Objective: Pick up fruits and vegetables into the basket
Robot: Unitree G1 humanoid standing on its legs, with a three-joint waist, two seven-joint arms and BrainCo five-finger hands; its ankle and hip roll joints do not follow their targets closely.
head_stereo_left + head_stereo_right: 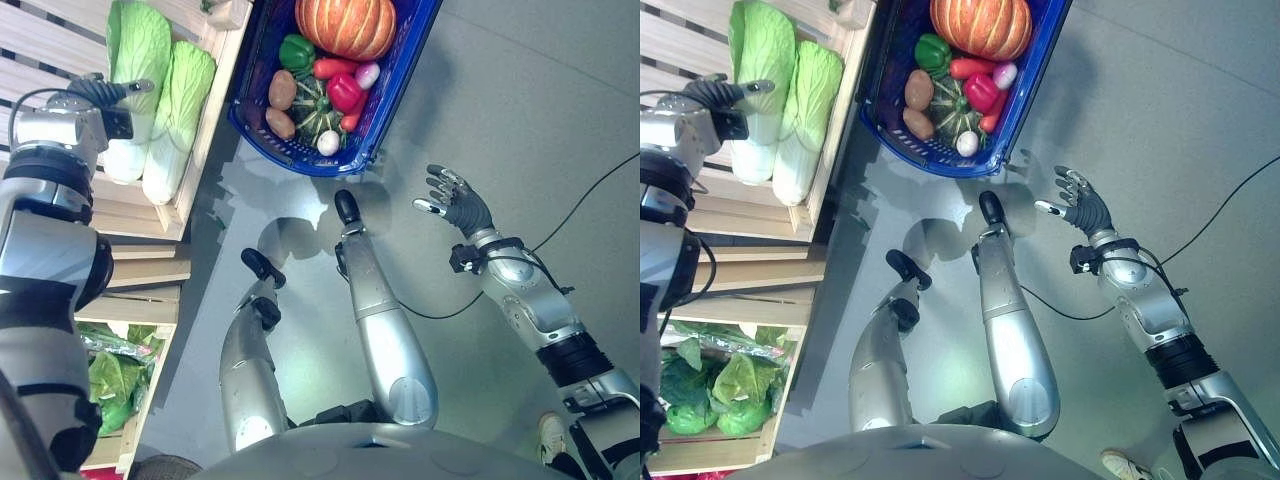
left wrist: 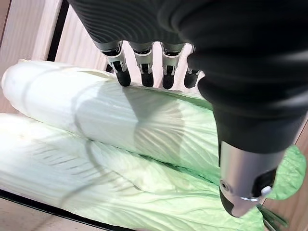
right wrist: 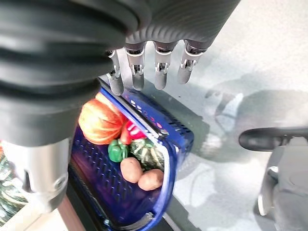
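At the upper left of the left eye view, the left hand (image 1: 100,92) hovers with straight, spread fingers (image 2: 121,72) over the nearer of two napa cabbages (image 1: 128,80) lying in a wooden crate (image 1: 205,130). To grasp well, it should probably curl round the cabbage's thick middle. The blue basket (image 1: 385,120), top centre, already holds a pumpkin (image 1: 345,25) and peppers. The right hand (image 1: 455,202) hangs open, empty, mid-right.

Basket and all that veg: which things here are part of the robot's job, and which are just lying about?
Part of the job:
blue basket, already holding a pumpkin, peppers and potatoes
two cabbages on the wooden shelf
left hand, open over a cabbage
right hand, open

Just lying about:
bagged leafy greens on the lower shelf
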